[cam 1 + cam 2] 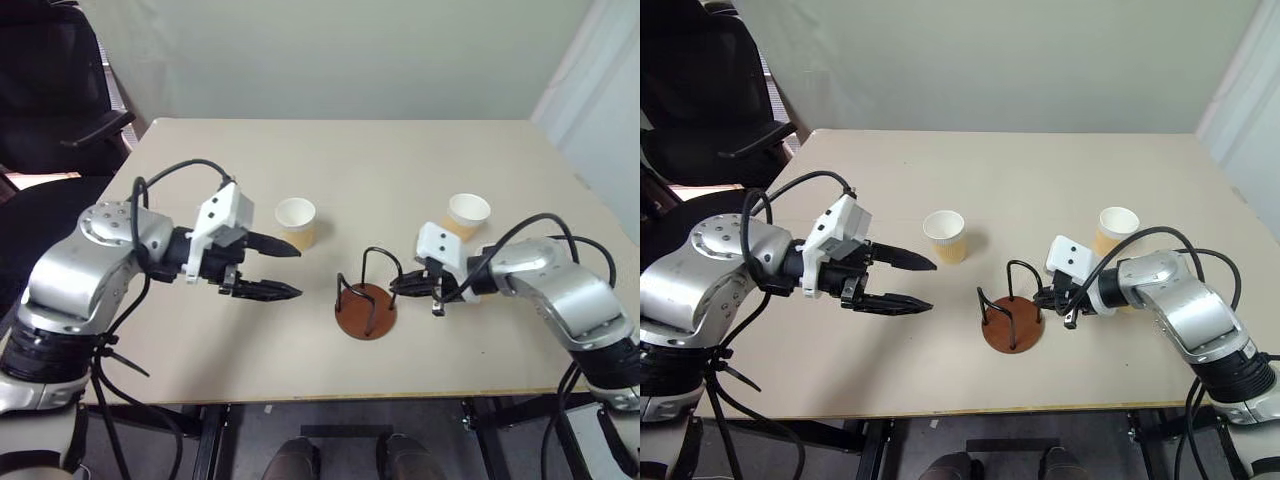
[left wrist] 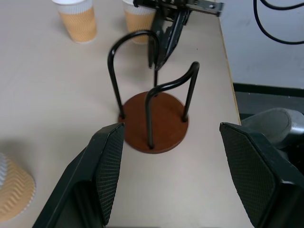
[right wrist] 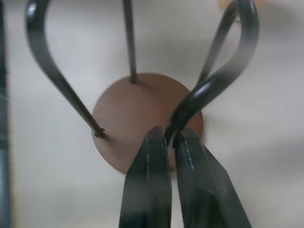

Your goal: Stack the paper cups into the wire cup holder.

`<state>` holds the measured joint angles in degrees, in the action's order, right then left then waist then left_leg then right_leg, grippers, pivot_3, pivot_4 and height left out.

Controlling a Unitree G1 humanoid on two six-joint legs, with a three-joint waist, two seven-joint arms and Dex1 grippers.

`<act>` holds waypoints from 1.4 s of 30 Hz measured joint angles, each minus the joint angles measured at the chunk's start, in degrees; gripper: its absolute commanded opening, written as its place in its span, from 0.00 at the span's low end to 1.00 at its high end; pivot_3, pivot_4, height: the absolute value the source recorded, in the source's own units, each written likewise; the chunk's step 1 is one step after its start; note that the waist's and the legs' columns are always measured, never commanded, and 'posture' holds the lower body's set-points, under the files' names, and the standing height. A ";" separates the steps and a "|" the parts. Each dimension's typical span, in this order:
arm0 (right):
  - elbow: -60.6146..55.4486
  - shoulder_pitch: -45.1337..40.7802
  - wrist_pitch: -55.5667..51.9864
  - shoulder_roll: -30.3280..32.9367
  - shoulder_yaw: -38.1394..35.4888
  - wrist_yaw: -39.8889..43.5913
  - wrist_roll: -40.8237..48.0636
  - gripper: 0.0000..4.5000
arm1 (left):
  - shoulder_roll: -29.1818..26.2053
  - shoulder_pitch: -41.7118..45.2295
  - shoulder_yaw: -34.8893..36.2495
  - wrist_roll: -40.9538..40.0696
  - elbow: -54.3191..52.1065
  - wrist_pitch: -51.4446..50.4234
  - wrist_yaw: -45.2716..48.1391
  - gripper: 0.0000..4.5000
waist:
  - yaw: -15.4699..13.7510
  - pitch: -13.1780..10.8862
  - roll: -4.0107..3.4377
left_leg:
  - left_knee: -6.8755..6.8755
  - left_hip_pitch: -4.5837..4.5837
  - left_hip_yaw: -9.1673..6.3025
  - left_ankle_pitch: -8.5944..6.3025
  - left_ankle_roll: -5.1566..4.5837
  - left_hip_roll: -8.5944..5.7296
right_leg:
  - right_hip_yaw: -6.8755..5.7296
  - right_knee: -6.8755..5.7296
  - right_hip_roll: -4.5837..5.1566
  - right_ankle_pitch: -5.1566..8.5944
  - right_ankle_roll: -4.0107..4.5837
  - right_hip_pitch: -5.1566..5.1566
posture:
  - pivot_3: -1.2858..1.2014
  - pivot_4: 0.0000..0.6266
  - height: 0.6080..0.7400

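Note:
The wire cup holder (image 1: 366, 312), a reddish-brown disc with black wire loops, stands on the table near the front middle. My right gripper (image 1: 394, 286) reaches it from the right, its fingers (image 3: 152, 171) pinched on one wire loop. My left gripper (image 1: 298, 271) hovers open to the left of the holder, pointing at it, with nothing between its fingers (image 2: 110, 161). One paper cup (image 1: 296, 222) stands upright just beyond the left gripper. Another paper cup (image 1: 468, 214) stands behind my right wrist. The left wrist view has two cups (image 2: 76, 19) side by side beyond the holder.
The beige table (image 1: 350, 160) has bare room behind the cups and between the arms. A black office chair (image 1: 50, 90) stands past the table's left edge. The table's front edge runs just below the holder.

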<state>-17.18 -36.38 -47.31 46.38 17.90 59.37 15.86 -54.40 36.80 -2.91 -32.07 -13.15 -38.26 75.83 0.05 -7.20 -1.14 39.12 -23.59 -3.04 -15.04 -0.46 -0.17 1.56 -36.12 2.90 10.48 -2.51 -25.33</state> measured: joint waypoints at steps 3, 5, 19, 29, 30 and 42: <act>0.96 0.62 0.46 0.00 0.77 -0.21 -0.76 0.49 | 0.33 -0.18 -0.21 0.58 -0.14 1.07 -0.18 0.77 | 0.00 0.00 0.00 | -0.01 -0.01 0.03 0.00 0.00 0.00 | 0.00 0.04 0.00 0.00 -0.01 0.00 | 0.52 0.24 1.00; 1.15 0.88 0.89 0.12 0.77 -0.32 -1.50 0.64 | 0.55 -0.82 -0.24 0.78 -0.59 1.45 -0.52 0.77 | 0.00 0.00 0.00 | -0.01 -0.02 0.04 0.00 0.01 0.00 | 0.01 0.08 0.00 -0.01 -0.03 0.00 | 0.52 0.24 1.00; -16.41 7.61 -4.88 16.88 -10.57 5.92 6.73 0.72 | 1.56 -2.15 -0.63 1.22 -1.56 2.87 -0.89 0.77 | -0.27 -0.02 0.04 | -0.04 -0.14 0.07 -0.01 0.05 -0.01 | 0.02 0.20 0.00 0.09 -0.02 -0.03 | 0.52 0.24 1.00; -1.51 -8.15 1.58 19.41 -10.50 4.46 1.86 0.72 | 2.28 0.27 -2.13 2.51 3.11 5.62 1.43 0.77 | -0.19 -0.02 0.04 | -0.04 -0.09 0.03 -0.22 -0.66 -0.02 | 0.07 0.19 0.02 -0.10 0.22 -0.04 | 0.52 0.24 1.00; 2.46 -10.37 3.80 18.94 -9.16 4.10 -0.73 0.72 | 2.44 0.55 -2.29 2.62 3.64 6.03 1.68 0.77 | -0.16 -0.02 0.04 | -0.04 -0.08 0.01 -0.21 -0.69 -0.02 | 0.05 0.17 0.01 -0.14 0.20 -0.05 | 0.52 0.24 1.00; 34.26 -22.27 24.04 5.92 2.49 4.28 -18.56 0.72 | 2.72 0.54 -2.51 3.22 4.04 6.92 2.21 0.77 | 0.01 -0.03 0.02 | -0.08 -0.30 0.01 0.18 -0.34 0.00 | 0.02 0.23 0.00 -0.36 -0.19 -0.29 | 0.52 0.24 1.00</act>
<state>17.08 -58.66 -23.26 52.29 20.39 63.65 -2.71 -51.67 37.34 -5.42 -28.85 -9.11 -31.34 78.04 0.06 -7.22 -1.12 39.04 -23.89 -3.04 -14.86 -0.79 -0.17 1.58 -35.88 2.90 10.12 -2.70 -25.61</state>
